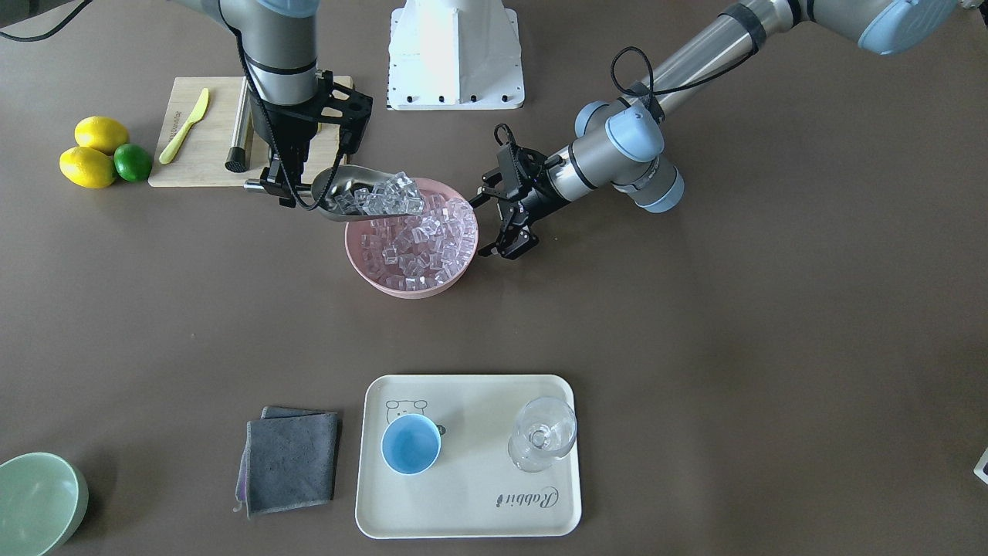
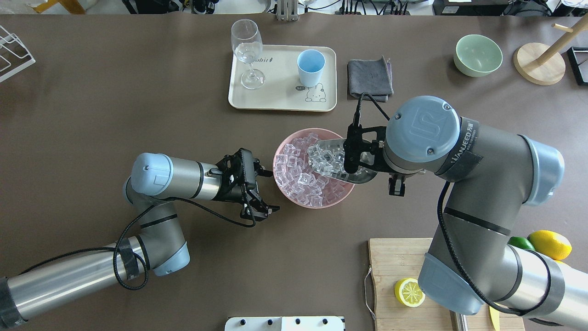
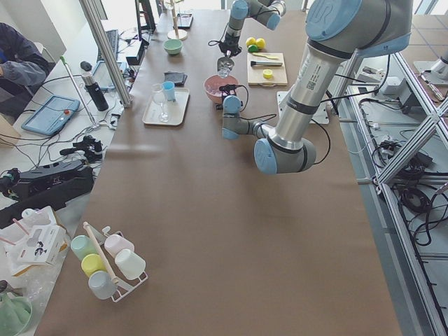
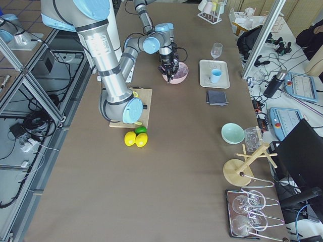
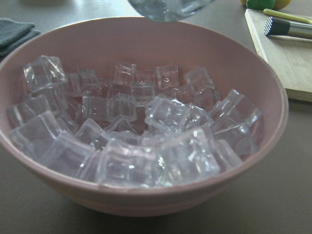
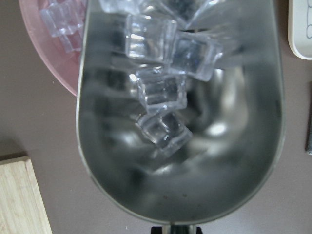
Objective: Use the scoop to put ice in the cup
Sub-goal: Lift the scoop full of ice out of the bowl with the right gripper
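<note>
My right gripper (image 1: 279,185) is shut on the handle of the steel scoop (image 1: 363,194). It holds the scoop roughly level over the near rim of the pink bowl (image 1: 409,287). Several clear ice cubes (image 6: 161,90) lie in the scoop's trough (image 6: 180,161). Many more ice cubes (image 5: 146,141) fill the bowl. My left gripper (image 1: 498,225) is open and empty, just beside the bowl's rim on the other side. The light-blue cup (image 1: 411,443) stands upright on the cream tray (image 1: 471,510), across the table from the bowl. The cup also shows in the overhead view (image 2: 310,67).
A clear stemmed glass (image 1: 543,440) stands on the tray beside the cup. A grey cloth (image 1: 292,462) and a pale green bowl (image 1: 35,502) lie past the tray. A cutting board (image 1: 208,154) holds a yellow knife (image 1: 184,127) and a steel cylinder (image 1: 239,139). Lemons (image 1: 89,166) and a lime (image 1: 133,162) lie beside the board.
</note>
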Motion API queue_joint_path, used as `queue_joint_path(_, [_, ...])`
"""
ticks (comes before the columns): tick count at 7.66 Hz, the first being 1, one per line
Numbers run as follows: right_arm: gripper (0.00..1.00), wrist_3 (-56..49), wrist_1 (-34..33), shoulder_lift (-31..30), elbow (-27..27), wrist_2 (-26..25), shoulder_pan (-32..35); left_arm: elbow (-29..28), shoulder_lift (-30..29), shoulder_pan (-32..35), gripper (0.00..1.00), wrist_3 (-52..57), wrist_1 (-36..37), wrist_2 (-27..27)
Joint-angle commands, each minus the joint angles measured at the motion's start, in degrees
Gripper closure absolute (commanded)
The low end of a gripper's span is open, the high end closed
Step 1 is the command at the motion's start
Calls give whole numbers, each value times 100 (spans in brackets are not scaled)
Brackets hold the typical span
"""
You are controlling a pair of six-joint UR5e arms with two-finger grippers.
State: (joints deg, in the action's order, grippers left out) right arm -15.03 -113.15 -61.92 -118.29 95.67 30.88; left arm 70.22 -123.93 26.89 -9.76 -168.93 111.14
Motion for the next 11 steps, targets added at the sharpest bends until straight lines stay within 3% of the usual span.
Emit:
queue_joint_path(1, [100,393,459,-110,-62,345,303,0,0,9,2,-9,9,4])
queue_joint_path(3, [100,876,1213,-250,-54,469,426,35,0,44,2,-9,113,4])
queue_joint_path(6, [100,1335,1900,-330,-27,496,489,814,298,201,2,44,1059,4])
queue_joint_path(11, [100,1336,1911,-347,61,655,699,3266,1378,562,2,35,4670,-214])
